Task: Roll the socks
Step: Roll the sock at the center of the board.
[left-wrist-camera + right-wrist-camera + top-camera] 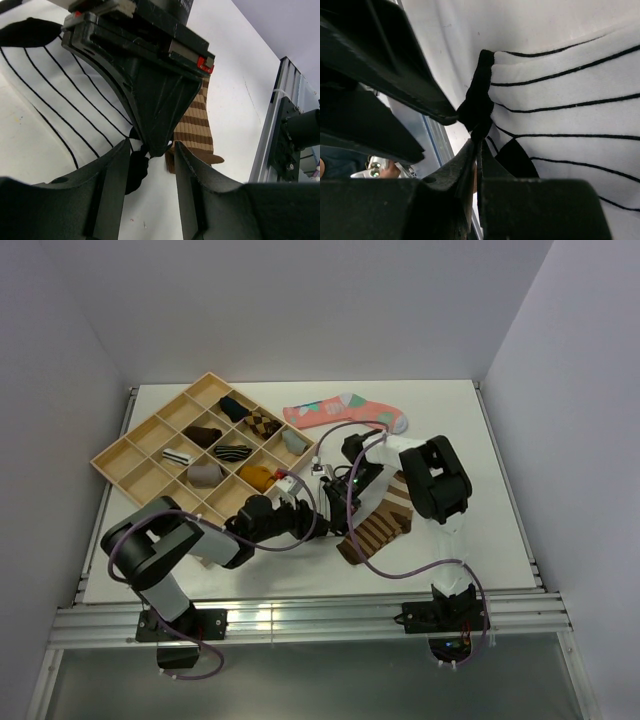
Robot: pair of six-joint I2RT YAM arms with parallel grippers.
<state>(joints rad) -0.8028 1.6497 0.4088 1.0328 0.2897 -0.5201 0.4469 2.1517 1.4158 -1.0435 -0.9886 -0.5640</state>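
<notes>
The white striped sock (60, 95) lies spread to one side of the 2 tools, with its black cuff (477, 107) bunched at the point where they meet. The right tool (478, 147) is clamped on that cuff, but it has only a thin fold at the very edge. The left tool (151, 165) faces it with its jaws apart. Its fingers (112, 190) straddle the right tool's tip and the pinched bit of cuff, and they grip nothing.

The brown striped sock (192, 122) lies flat just beyond the right tool's tip, on the far side from the white sock. Whether the 2 socks touch cannot be told.

3 things could go wrong from here:
1. The bite on the cuff is small, so a pull or twist could draw the fabric out and let the sock drop slack.
2. The left tool's fingers sit so close around the other tool that closing them now might catch its tip rather than the cloth.
3. The socks are not laid one on the other, so a roll started at this cuff would probably take in the white sock alone, or drag the brown one askew.

The surface (450, 440) is plain white. Beyond the tools lies a coral-pink sock (340, 412). On the left tool's side sits a wooden tray (110, 455) with rolled socks (232, 452) in several compartments. Behind both tools an aluminium rail (300, 620) carries the arm bases, and pale walls (300, 300) close in the other 3 sides.
</notes>
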